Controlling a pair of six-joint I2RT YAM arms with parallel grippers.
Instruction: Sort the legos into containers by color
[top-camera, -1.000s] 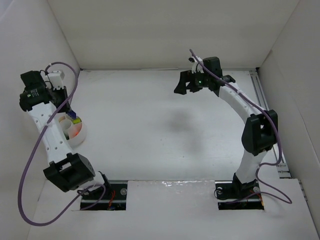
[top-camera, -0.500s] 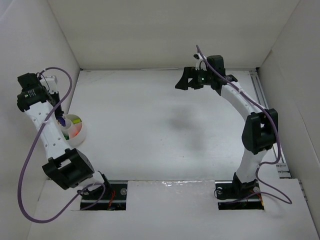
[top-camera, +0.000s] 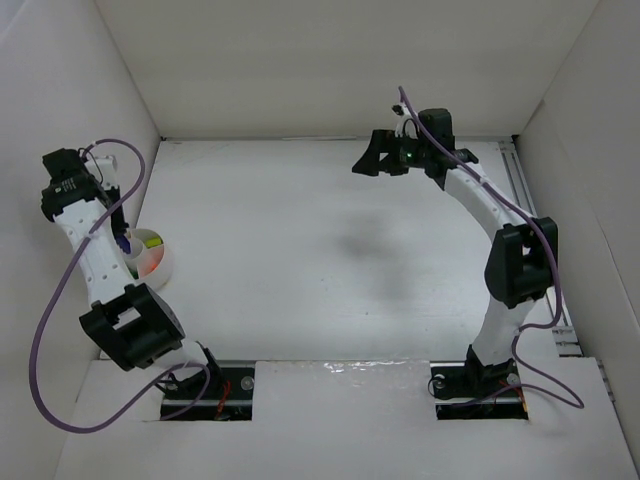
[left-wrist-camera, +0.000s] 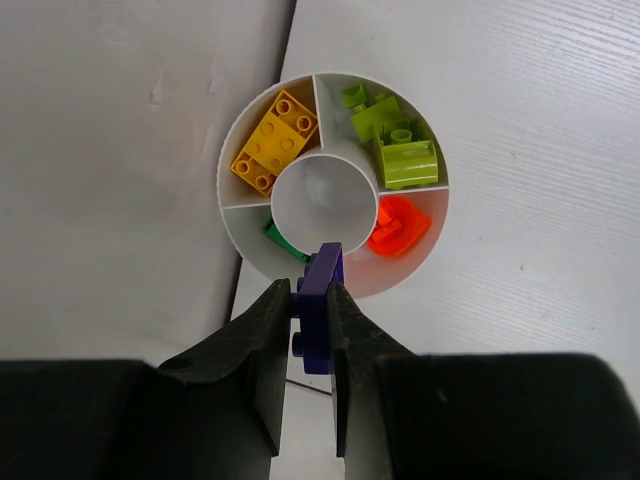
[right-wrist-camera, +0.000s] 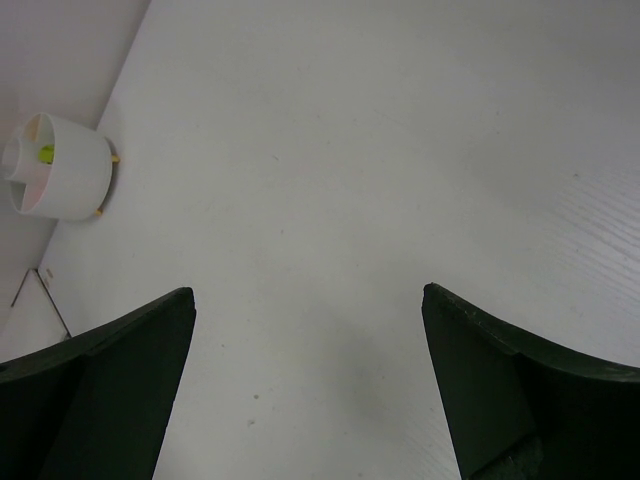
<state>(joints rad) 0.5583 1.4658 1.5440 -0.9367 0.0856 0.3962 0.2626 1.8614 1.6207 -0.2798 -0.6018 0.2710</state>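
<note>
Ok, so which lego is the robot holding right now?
Find the round white divided container by the left wall. Over its rim, the left gripper pinches one purple brick. It is the only purple one, and the only lego not lying in a compartment.

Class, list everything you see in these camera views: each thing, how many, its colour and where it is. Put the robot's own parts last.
container: one, white, round and divided, left side of the table by the wall
yellow brick: one, yellow, container's upper-left section in the left wrist view
lime bricks: at least two, lime green, upper-right section
orange brick: one, orange-red, lower-right section
dark green brick: one, dark green, lower-left section, partly hidden
purple brick: one, purple, between the left fingers, by the container's rim
table: one, white
cables: two, purple, along the arms
left gripper: black, shut on the purple brick
right gripper: black, open, above bare table
</note>
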